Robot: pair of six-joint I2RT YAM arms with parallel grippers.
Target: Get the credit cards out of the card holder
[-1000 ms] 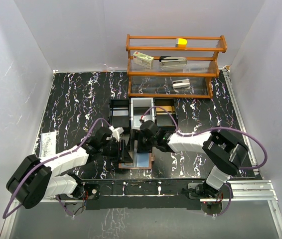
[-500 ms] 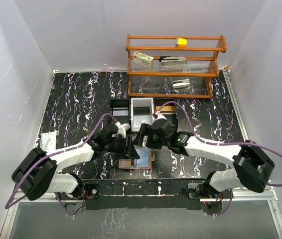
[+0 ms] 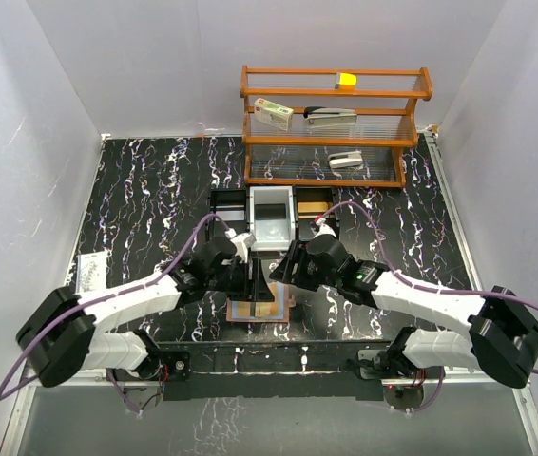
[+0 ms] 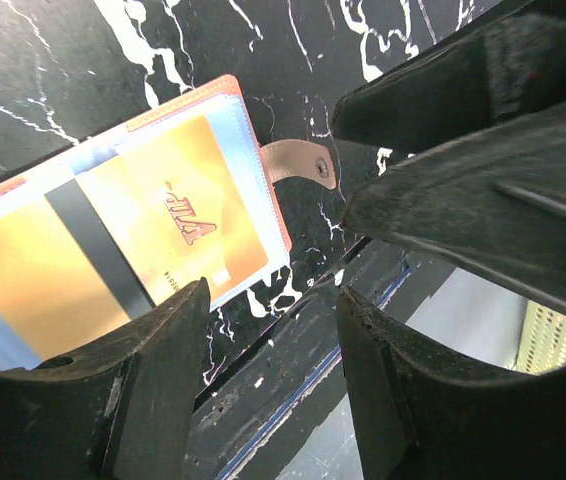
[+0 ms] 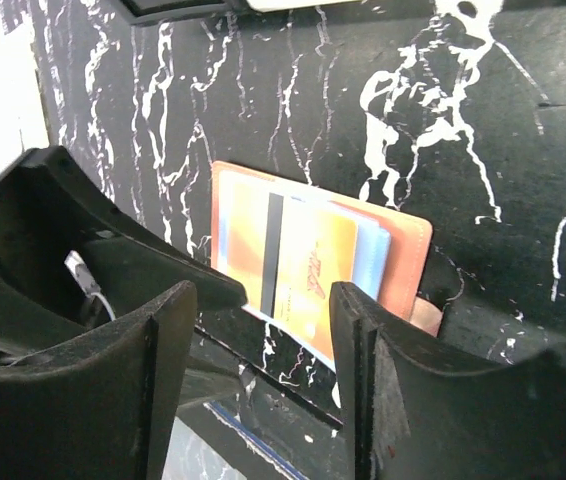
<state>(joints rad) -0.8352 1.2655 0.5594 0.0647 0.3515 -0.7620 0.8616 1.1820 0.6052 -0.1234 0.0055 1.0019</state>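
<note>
the salmon-pink card holder [image 5: 408, 258] lies open on the marbled desk [image 3: 155, 190] near its front edge, a yellow-orange card [image 4: 178, 225] on top of its pale pockets. the left tool [image 4: 273, 390] and right tool [image 5: 263, 390] hover either side of it, both spread, pinching nothing.

the top view looks down from above and behind the arm bases [image 3: 169, 364], taking in the whole table [image 3: 136, 190]. both wrist views hang close over the table's near edge, each peering down between its own fingers [image 4: 133, 400] (dark, blurred). all three share the open card holder [image 5: 408, 250] and its yellow-orange card [image 5: 313, 270].
</note>
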